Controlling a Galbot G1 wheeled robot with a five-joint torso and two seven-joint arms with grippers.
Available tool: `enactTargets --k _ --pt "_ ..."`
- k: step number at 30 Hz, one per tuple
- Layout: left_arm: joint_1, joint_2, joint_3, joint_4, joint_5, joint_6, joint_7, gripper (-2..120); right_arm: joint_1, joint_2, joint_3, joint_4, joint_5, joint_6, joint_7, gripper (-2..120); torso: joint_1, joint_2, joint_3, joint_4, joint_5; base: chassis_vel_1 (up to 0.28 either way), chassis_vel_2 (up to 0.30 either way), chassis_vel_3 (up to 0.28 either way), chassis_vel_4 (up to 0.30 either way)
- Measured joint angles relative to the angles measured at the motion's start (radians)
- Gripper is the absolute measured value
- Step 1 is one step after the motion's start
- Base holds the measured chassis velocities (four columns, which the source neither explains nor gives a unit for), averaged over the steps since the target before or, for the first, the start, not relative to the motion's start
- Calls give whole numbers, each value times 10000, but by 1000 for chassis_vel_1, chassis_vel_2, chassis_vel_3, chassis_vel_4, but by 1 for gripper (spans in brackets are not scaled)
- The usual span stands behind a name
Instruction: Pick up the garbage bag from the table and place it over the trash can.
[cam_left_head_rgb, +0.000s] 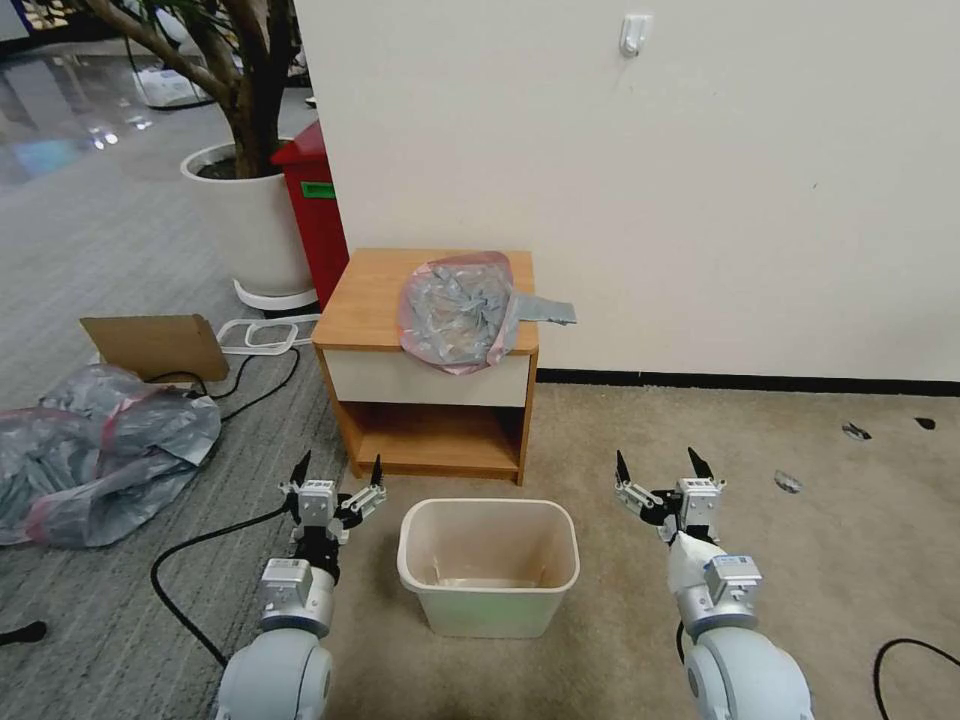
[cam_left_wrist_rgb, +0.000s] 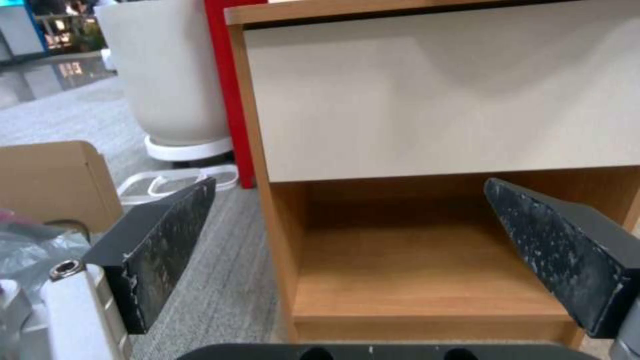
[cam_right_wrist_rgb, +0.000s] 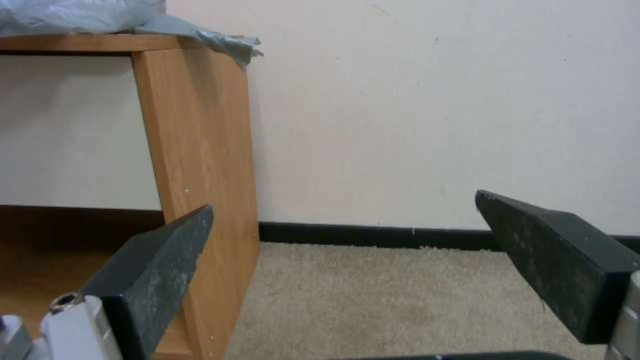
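The garbage bag (cam_left_head_rgb: 462, 310), crumpled translucent grey with a pink rim, lies on the right half of the table (cam_left_head_rgb: 372, 292), one flap hanging past the right edge toward the wall; the right wrist view catches that flap (cam_right_wrist_rgb: 200, 36) at the table's corner. The cream trash can (cam_left_head_rgb: 488, 565) stands on the carpet in front of the table, with nothing in it. My left gripper (cam_left_head_rgb: 339, 472) hovers open to the left of the can, facing the table's lower shelf (cam_left_wrist_rgb: 407, 270). My right gripper (cam_left_head_rgb: 658, 467) hangs open to the right of the can, empty.
A heap of grey-pink bags (cam_left_head_rgb: 95, 450) lies on the floor at left, beside a cardboard piece (cam_left_head_rgb: 155, 345) and black cables (cam_left_head_rgb: 200, 560). A red bin (cam_left_head_rgb: 315, 205) and a white planter (cam_left_head_rgb: 250, 225) stand behind the table. The wall (cam_left_head_rgb: 700, 180) runs right behind it.
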Motion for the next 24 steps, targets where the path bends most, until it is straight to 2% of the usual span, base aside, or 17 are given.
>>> enactTargets --k 24 --pt "0 0 0 0 0 0 0 100 0 0 0 0 0 0 0 100 0 0 0 0 0 0 0 0 0"
